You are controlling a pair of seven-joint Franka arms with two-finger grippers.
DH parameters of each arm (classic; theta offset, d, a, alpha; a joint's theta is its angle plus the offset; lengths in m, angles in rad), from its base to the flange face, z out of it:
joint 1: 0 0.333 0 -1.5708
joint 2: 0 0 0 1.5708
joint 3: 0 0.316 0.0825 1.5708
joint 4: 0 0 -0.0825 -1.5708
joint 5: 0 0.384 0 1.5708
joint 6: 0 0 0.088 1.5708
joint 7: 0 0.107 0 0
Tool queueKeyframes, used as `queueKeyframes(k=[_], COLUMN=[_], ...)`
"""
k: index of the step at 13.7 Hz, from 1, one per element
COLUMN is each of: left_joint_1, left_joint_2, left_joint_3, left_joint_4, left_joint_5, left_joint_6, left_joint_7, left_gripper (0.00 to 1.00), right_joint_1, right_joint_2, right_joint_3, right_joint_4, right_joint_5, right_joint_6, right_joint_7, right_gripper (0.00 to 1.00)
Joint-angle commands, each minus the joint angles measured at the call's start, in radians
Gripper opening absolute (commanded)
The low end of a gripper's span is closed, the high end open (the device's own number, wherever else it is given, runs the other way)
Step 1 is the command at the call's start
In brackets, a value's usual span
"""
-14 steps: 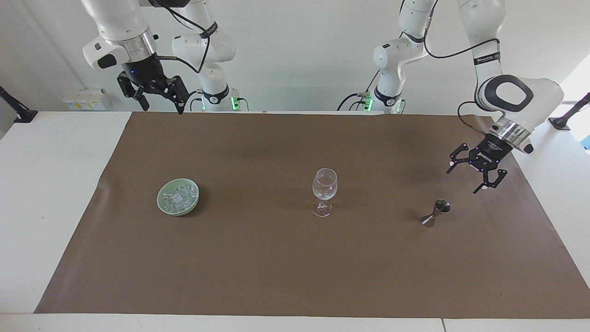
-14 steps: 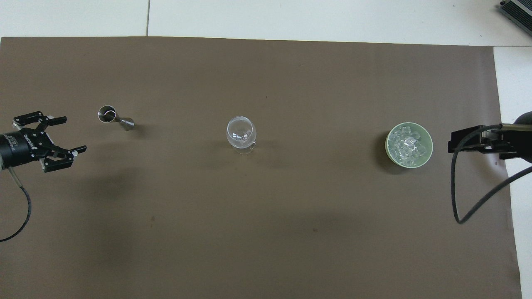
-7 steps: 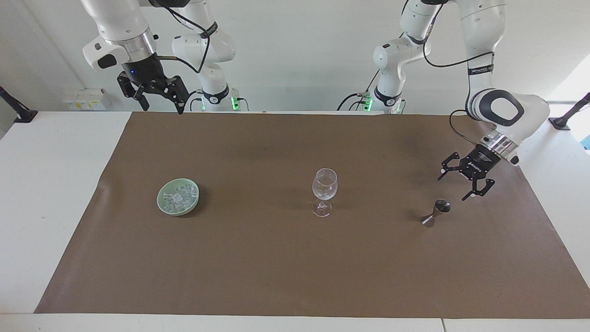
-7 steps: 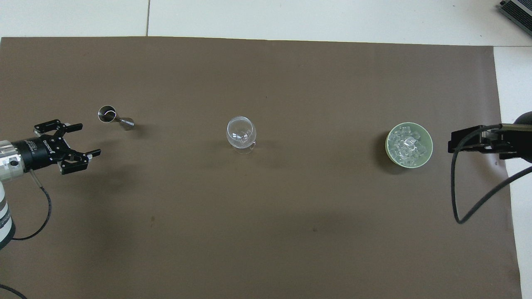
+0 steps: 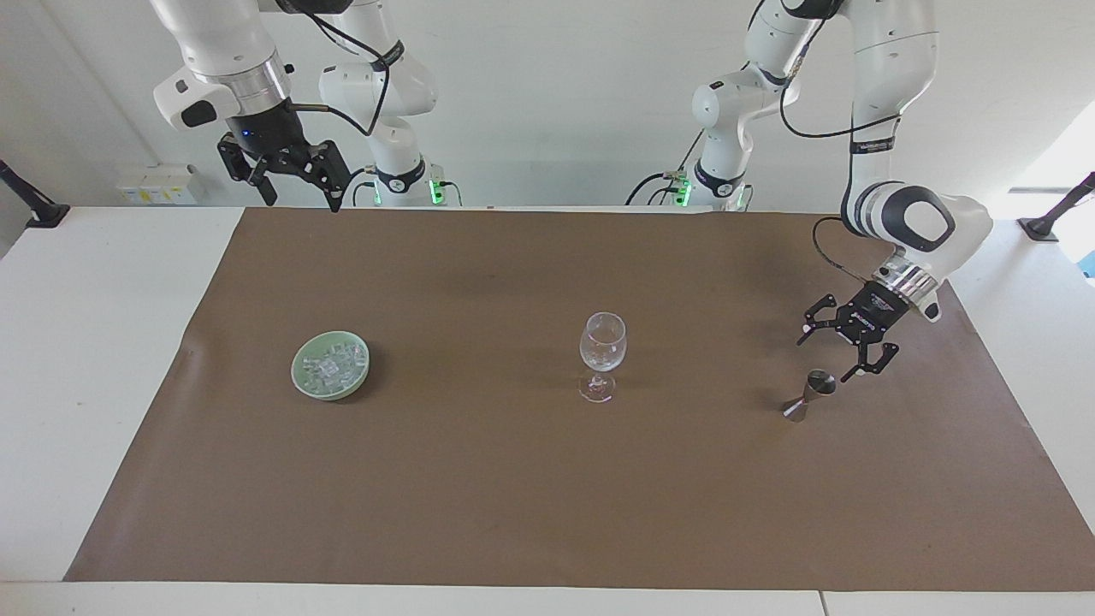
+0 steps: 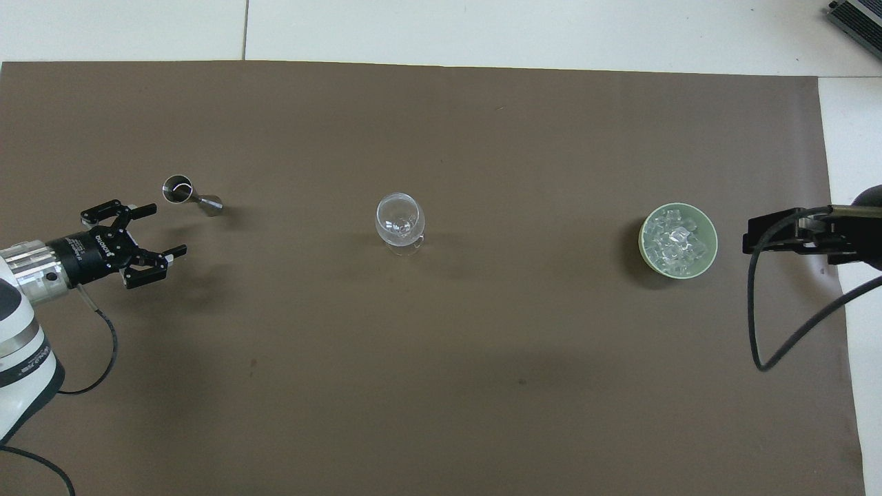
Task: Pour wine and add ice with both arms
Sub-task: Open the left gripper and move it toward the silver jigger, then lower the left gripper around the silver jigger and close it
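The left claw [image 5: 843, 349], fingers spread and empty, hangs just beside the steel jigger [image 5: 809, 395], at about two o'clock from it in the facing view. To grip well, I judge it should straddle the narrow waist and close gently, keeping the jigger upright so nothing spills. The right claw [image 5: 293, 178], also spread, waits high over the worktop's [image 5: 85, 342] ice-bowl end. The ice [image 6: 674, 240] sits heaped in a green bowl [image 6: 711, 234] at three o'clock from the wine glass [image 6: 400, 219] overhead. Whether the jigger holds wine is unclear; the right claw is cut off overhead.
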Motion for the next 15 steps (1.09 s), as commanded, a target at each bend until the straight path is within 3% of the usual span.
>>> queueKeyframes(k=[1, 5, 15], left_joint_1=[-0.037, -0.072, -0.078], left_joint_2=[0.027, 0.053, 0.085], left_joint_3=[0.003, 0.005, 0.005], left_joint_4=[-0.003, -0.003, -0.001], left_joint_5=[-0.107, -0.219, -0.327], left_joint_6=[0.04, 0.049, 0.065], left_joint_7=[0.076, 0.174, 0.239], left_gripper=[1.0, 1.0, 1.0], right_joint_1=[0.006, 0.008, 0.006], right_joint_2=[-0.021, -0.021, -0.022], right_joint_3=[-0.007, -0.007, -0.007], right_joint_4=[-0.024, -0.025, -0.024], right_joint_5=[-0.003, -0.003, -0.003], right_joint_6=[0.013, 0.012, 0.012], right_joint_7=[0.002, 0.002, 0.002], right_gripper=[1.0, 1.0, 1.0])
